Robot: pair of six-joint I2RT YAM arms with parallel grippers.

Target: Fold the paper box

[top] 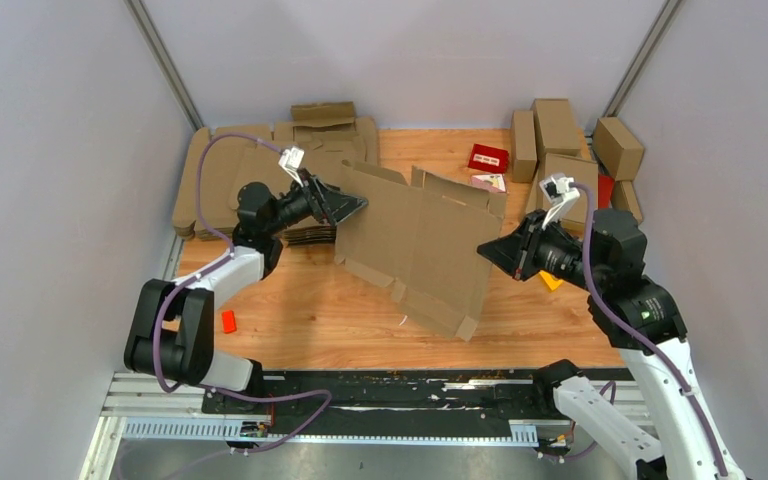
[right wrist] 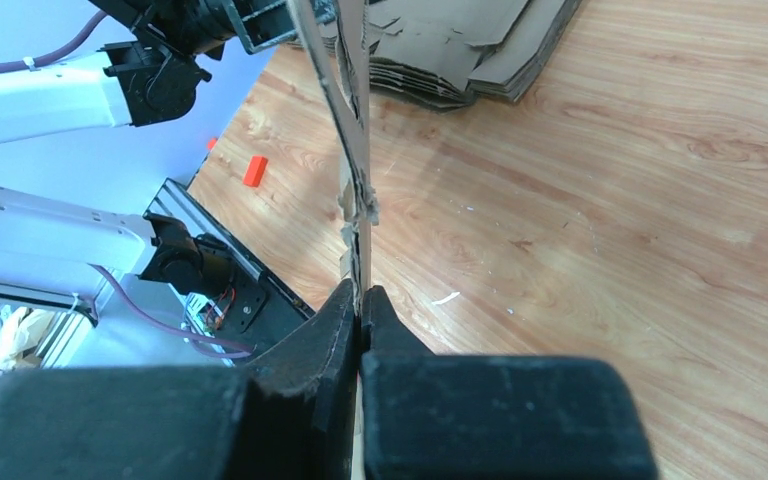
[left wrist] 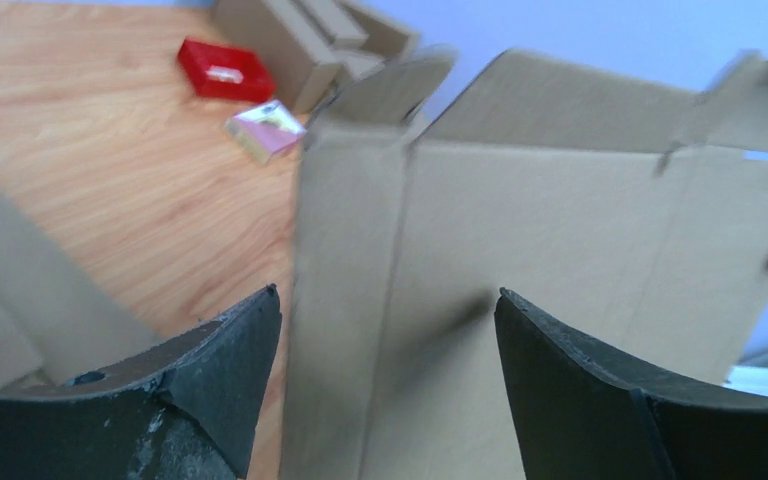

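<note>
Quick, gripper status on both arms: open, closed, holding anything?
Left gripper: open, at the edge of the paper box, gripping nothing.
Right gripper: shut on the paper box's opposite edge.

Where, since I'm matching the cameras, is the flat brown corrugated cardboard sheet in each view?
Top external: flat brown cardboard sheet at centre, tilted upright.
Left wrist: sheet fills centre and right.
Right wrist: sheet edge-on, a thin strip left of centre.
Shared landmark: wooden tabletop.
</note>
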